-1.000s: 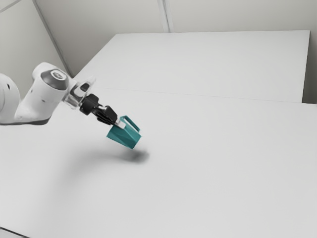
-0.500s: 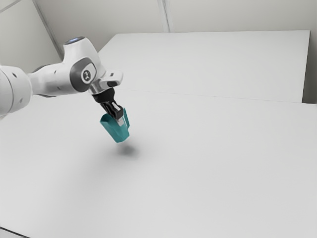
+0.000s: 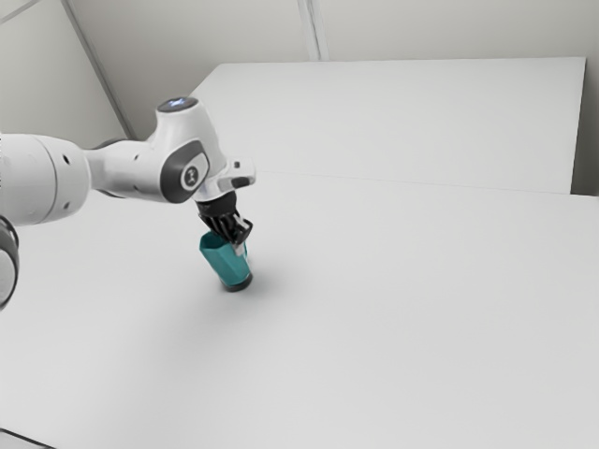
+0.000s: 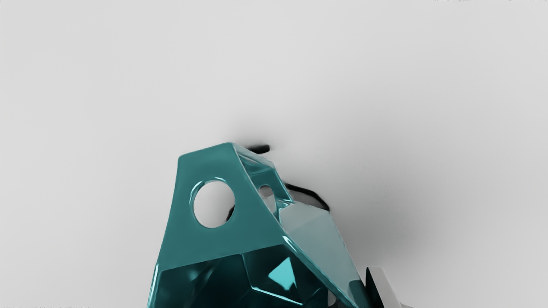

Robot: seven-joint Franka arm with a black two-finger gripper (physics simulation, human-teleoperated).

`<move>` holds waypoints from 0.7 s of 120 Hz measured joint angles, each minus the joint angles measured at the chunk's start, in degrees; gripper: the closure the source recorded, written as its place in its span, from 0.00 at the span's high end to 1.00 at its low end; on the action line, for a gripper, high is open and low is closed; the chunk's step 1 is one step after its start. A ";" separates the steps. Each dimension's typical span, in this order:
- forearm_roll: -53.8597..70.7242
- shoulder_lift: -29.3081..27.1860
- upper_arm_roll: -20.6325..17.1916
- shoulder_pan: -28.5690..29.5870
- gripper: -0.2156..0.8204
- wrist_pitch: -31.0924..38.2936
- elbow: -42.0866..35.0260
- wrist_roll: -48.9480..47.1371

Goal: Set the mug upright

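Pale walls (image 3: 449, 28) stand behind a smooth white table (image 3: 402, 337), with another flat white panel (image 3: 421, 112) beyond it. Reaching in from the exterior view's left, the white arm (image 3: 122, 170) angles its black claw (image 3: 240, 249) down toward the tabletop. The claw is clamped on the wall of the teal faceted mug (image 3: 225, 260), near its rim; one pale fingertip (image 4: 382, 284) lies along the outside. Below the claw, the mug leans, mouth up, its base low at the table over a dark shadow (image 3: 238, 286). Whether the base touches, I cannot tell.
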 joint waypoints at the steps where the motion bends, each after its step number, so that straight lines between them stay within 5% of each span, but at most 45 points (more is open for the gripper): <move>1: 0.04 0.08 0.00 0.00 0.04 0.04 0.00 -0.20; 25: 0.46 1.30 -0.06 0.02 0.06 0.65 0.07 -4.19; 57: -0.24 0.62 -1.37 0.09 0.52 0.65 0.43 -6.86; 84: -0.76 -1.80 -1.36 0.42 0.70 -3.42 4.37 -8.12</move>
